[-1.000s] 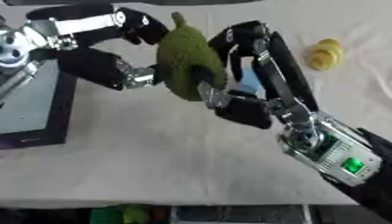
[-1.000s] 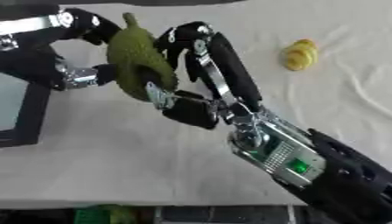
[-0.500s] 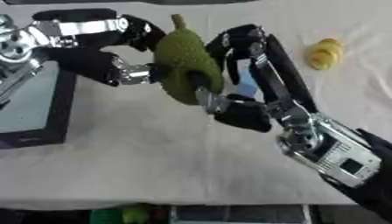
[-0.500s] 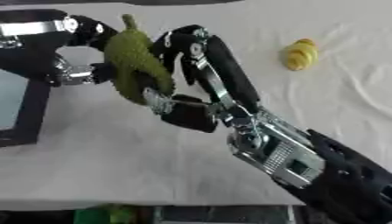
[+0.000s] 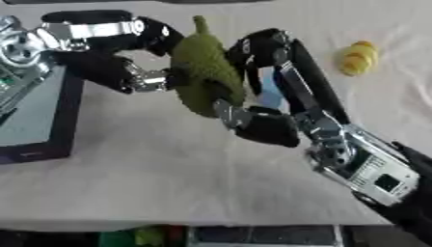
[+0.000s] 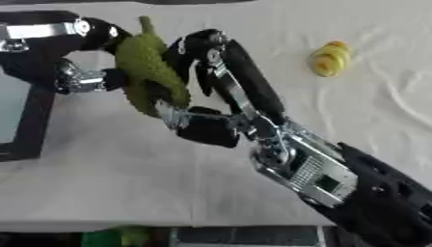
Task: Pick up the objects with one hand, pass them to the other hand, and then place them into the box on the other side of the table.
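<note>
Hanging above the cloth-covered table (image 5: 168, 159), the green bumpy fruit (image 5: 205, 67) is clasped from both sides: right hand (image 5: 262, 96) and left hand (image 5: 127, 58) each curl around it; dark box (image 5: 42, 120) left, yellow fruit (image 5: 357, 57) far right

A pale, slightly creased cloth covers the table (image 5: 168, 169). A dark-rimmed box (image 5: 38, 120) sits at its left edge, and a small yellow object (image 5: 357, 57) lies far right, well apart.

Green bumpy fruit (image 5: 205, 72) held upright; black box (image 5: 38, 118) left.
</note>
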You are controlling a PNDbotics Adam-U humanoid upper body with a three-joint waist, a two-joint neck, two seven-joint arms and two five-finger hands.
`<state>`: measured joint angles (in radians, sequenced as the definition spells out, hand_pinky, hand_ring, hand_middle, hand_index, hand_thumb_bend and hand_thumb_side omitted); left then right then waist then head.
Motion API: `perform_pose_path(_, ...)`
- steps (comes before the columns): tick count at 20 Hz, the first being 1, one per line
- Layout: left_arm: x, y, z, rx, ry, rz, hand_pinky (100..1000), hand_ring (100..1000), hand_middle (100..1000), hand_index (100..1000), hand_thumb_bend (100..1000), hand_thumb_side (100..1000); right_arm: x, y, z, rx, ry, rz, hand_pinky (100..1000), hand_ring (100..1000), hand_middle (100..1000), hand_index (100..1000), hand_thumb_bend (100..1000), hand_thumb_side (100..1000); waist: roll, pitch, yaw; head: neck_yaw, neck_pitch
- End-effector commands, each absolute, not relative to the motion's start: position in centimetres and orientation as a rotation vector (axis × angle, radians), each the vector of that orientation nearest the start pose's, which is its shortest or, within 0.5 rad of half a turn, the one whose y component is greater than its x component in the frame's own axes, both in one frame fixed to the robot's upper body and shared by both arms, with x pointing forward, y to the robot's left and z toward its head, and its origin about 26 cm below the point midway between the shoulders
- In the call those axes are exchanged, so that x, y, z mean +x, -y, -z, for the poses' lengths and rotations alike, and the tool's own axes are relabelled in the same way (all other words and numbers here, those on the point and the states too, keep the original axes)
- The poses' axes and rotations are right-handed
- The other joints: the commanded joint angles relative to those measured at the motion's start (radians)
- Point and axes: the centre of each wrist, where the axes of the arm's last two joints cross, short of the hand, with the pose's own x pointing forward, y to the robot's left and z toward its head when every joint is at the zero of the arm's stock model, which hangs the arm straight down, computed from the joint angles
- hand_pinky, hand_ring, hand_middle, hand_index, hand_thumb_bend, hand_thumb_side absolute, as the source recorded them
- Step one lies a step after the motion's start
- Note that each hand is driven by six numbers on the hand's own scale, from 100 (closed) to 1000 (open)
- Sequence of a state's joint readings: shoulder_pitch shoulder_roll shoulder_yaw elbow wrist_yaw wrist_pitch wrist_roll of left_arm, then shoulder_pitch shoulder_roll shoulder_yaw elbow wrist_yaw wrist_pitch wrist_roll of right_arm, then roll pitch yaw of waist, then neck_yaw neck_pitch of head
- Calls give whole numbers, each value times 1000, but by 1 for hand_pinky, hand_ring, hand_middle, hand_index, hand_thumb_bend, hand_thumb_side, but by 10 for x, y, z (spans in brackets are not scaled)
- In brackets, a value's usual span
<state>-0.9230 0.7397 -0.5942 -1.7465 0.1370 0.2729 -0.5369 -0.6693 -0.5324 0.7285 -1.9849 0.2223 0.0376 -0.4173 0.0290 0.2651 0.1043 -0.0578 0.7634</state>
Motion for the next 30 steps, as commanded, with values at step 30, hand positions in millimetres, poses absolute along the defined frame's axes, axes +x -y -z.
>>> perform_pose_path(30,358,-170,-291,-191,1476,1770,973,890,827,874,199,623,273,114,-209,201,-3418,1187,154,443,302,426,100,100,-2,-9,-3,15,0)
